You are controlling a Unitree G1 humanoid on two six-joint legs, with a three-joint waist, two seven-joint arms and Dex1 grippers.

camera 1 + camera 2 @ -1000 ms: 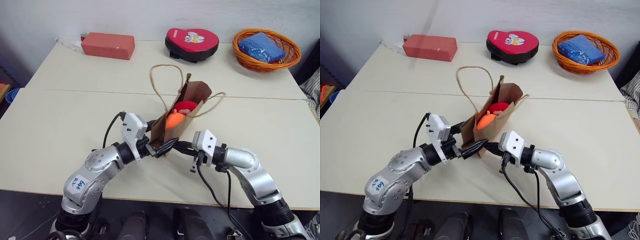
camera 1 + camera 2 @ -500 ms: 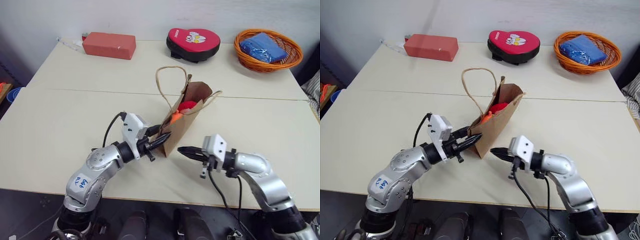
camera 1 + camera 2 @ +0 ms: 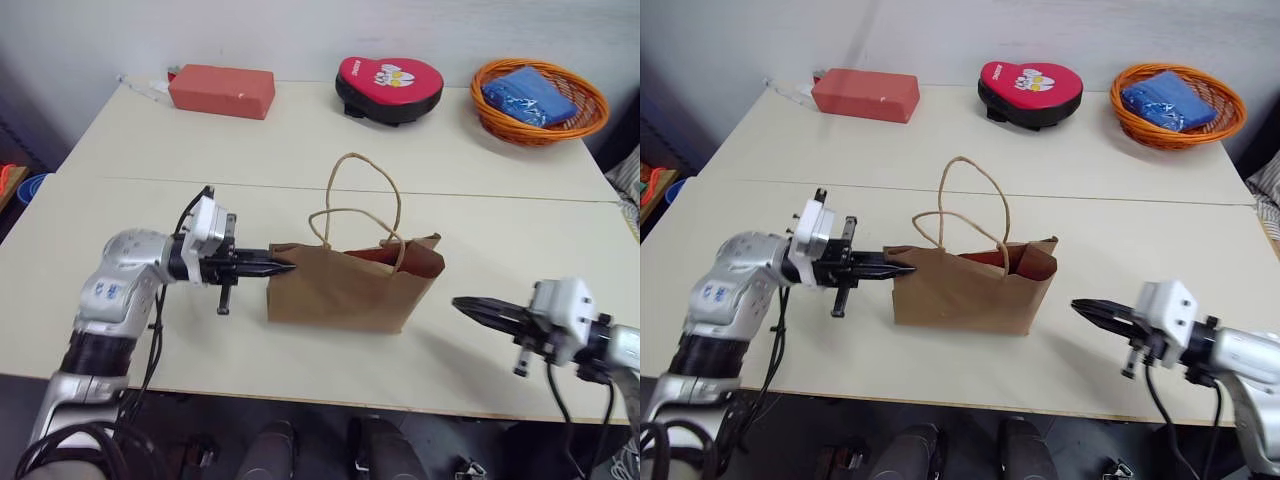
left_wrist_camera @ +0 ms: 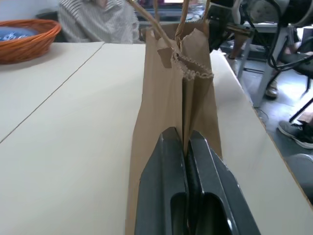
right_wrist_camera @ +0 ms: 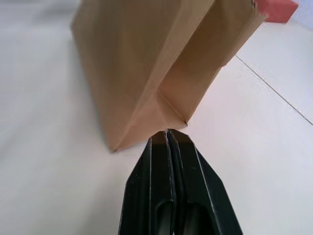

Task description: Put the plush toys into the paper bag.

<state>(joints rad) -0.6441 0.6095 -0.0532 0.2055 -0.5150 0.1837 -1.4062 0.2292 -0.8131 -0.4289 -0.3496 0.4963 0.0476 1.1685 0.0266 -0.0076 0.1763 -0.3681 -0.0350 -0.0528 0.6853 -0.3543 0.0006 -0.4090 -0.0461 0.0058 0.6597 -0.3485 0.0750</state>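
The brown paper bag (image 3: 340, 290) stands upright in the middle of the table, broadside to me, with its loop handles up. A sliver of a red plush toy (image 3: 372, 257) shows in its mouth; the orange one is hidden. My left gripper (image 3: 285, 266) points level at the bag's left end and is shut on the side fold there. In the left wrist view the bag's crease (image 4: 183, 98) runs down between the closed fingers (image 4: 166, 166). My right gripper (image 3: 460, 304) is shut on nothing, a short gap to the right of the bag, whose bottom corner (image 5: 171, 120) it faces.
Along the table's far edge lie a red-pink box (image 3: 221, 91), a red heart-shaped pad (image 3: 388, 86) and an orange basket (image 3: 590, 115) holding a blue cloth (image 3: 527, 94). A seam crosses the table behind the bag. The table's front edge is close below both grippers.
The left gripper has shut on the bag's end and moved left. The bag has turned from tilted and end-on to upright and broadside. The right gripper has pulled away to the right.
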